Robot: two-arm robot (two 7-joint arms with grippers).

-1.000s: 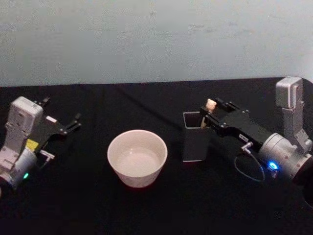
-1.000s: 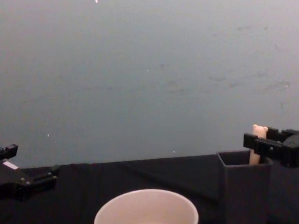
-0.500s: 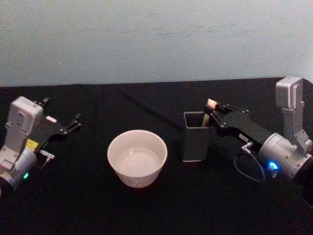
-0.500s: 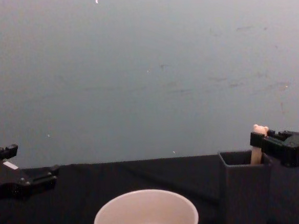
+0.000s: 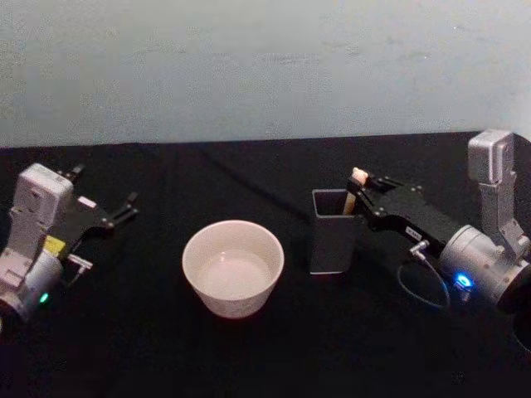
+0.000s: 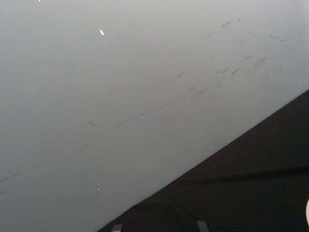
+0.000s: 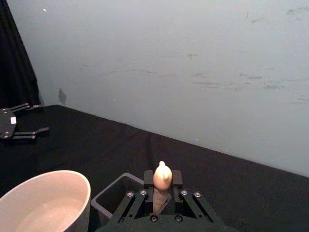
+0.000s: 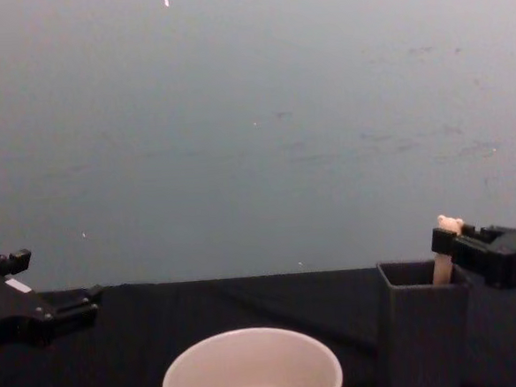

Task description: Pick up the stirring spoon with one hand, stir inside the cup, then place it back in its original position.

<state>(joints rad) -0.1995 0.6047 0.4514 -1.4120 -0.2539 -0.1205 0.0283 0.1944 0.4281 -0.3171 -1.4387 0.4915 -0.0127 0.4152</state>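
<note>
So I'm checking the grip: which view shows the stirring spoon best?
The right wrist view: the stirring spoon stands centred between the fingers of the right gripper, bear head up, over the holder. Head view shows it small at the holder's far corner; chest view shows just the bear head and upper handle from the side.

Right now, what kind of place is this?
Probably a robot test bench: a black cloth-covered table against a bare pale grey wall, holding a wide cream-white round cup and a dark grey square holder box, the right gripper at the box, the left gripper parked aside.
</note>
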